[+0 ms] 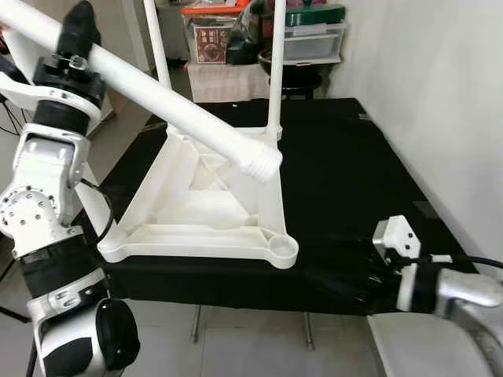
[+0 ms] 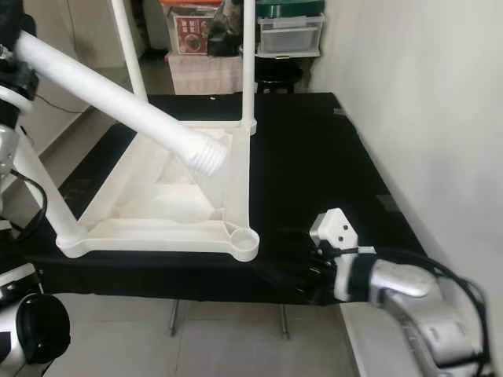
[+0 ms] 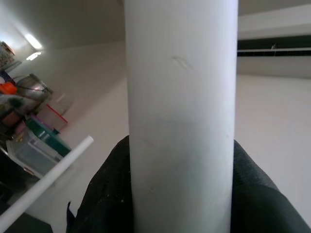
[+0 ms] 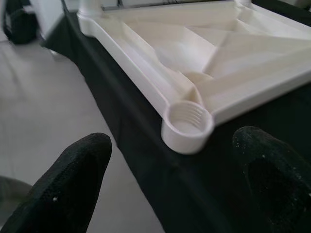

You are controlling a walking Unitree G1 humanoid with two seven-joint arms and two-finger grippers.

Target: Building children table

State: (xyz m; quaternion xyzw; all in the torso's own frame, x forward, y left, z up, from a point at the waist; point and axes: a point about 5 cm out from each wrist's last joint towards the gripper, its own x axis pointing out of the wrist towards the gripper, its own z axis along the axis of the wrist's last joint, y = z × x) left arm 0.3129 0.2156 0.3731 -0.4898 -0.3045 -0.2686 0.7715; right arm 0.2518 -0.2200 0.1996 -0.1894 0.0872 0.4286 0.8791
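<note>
Clamped in left gripper [image 1: 75,47]: smooth white table leg [image 1: 181,110], ribbed tip above upturned tabletop [image 1: 196,212]; right gripper [image 2: 302,271] spread, empty, near threaded socket [image 4: 187,121].

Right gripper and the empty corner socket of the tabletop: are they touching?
Apart. In the right wrist view, black cloth lies between the right gripper and the socket.

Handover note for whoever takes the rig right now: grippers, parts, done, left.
Left gripper: shut on a white leg, held slanting above the tabletop, threaded end free.
Right gripper: open, near the empty corner socket, touching nothing.
Upturned white tabletop lies on the black cloth.
Done: two far legs stand upright; a third appears fitted at the near left corner.
Left: screw the held leg into the near right socket.
</note>
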